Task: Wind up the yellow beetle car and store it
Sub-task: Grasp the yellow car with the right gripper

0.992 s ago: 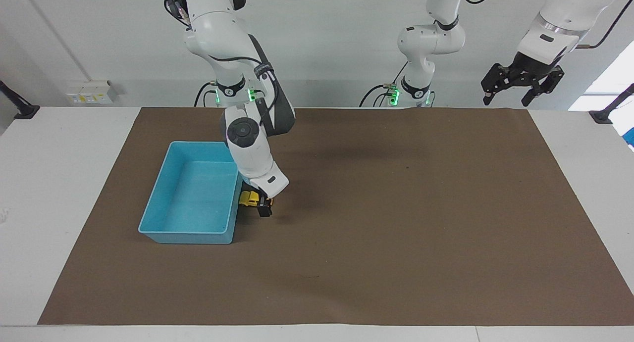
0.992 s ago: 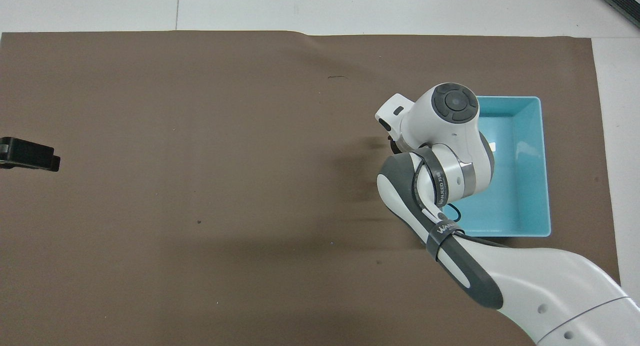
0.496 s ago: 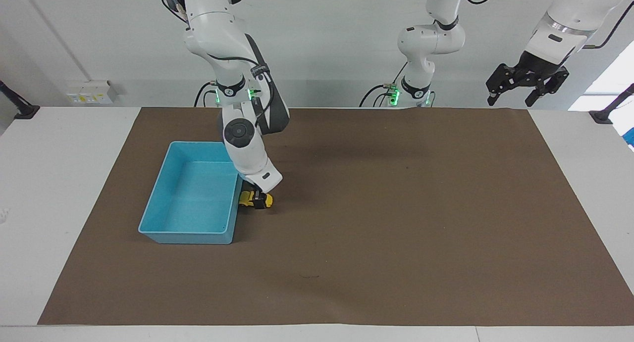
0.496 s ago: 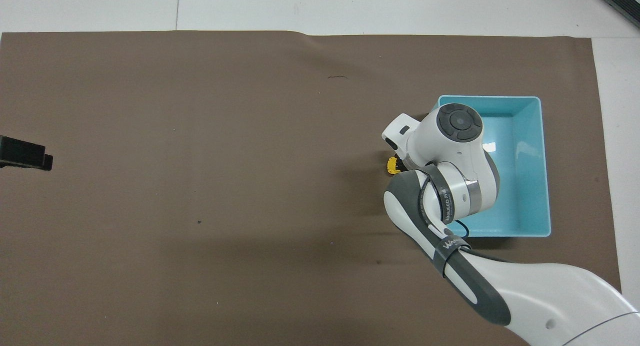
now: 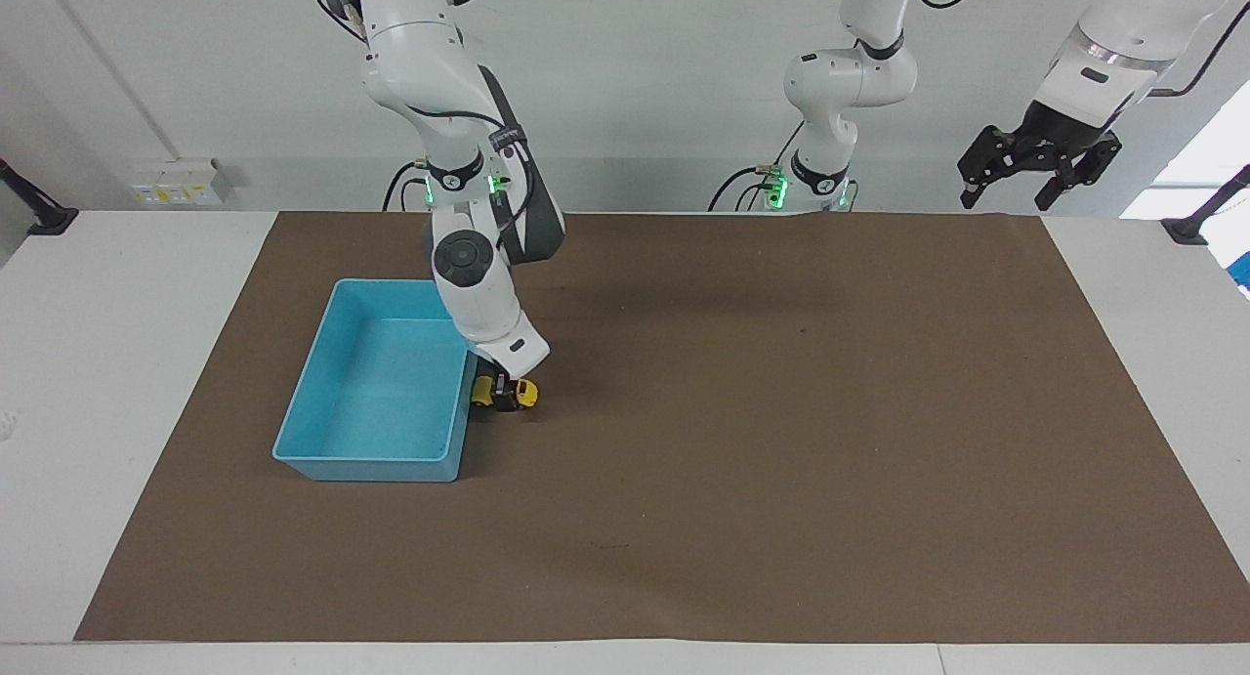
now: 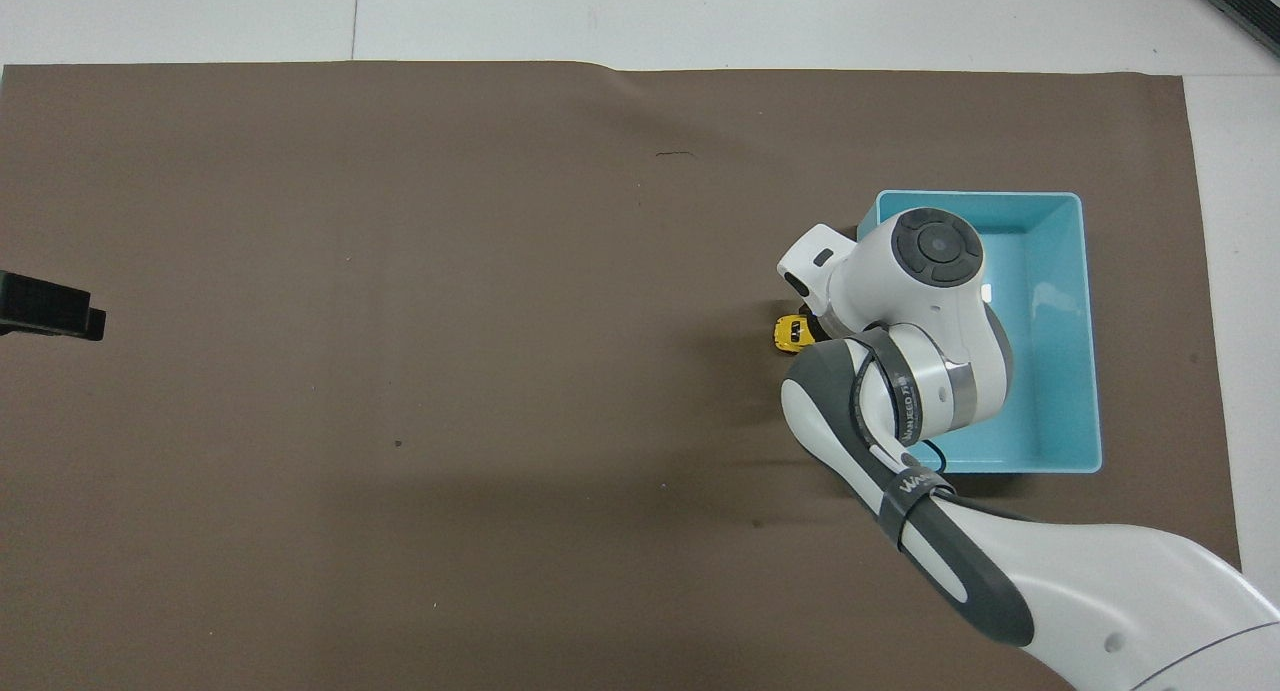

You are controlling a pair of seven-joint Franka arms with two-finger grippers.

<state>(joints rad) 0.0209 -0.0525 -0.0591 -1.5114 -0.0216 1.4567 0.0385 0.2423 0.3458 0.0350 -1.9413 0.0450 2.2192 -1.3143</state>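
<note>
The yellow beetle car (image 5: 527,393) is down at the brown mat, close beside the blue bin's (image 5: 366,455) wall that faces the left arm's end. My right gripper (image 5: 504,398) points down and is starting to close over the car's middle; yellow shows on either side of the dark fingers. In the overhead view only one end of the car (image 6: 790,333) sticks out from under the right wrist, next to the bin (image 6: 1090,321). My left gripper (image 5: 1003,202) waits open and empty, raised over the mat's corner by its own base; its tip shows in the overhead view (image 6: 50,313).
The blue bin holds nothing. The brown mat (image 5: 781,441) covers most of the white table. The right arm's forearm leans over the bin.
The right wrist shifted a little toward the bin, so the car's end now shows from above. The left gripper barely moved.
</note>
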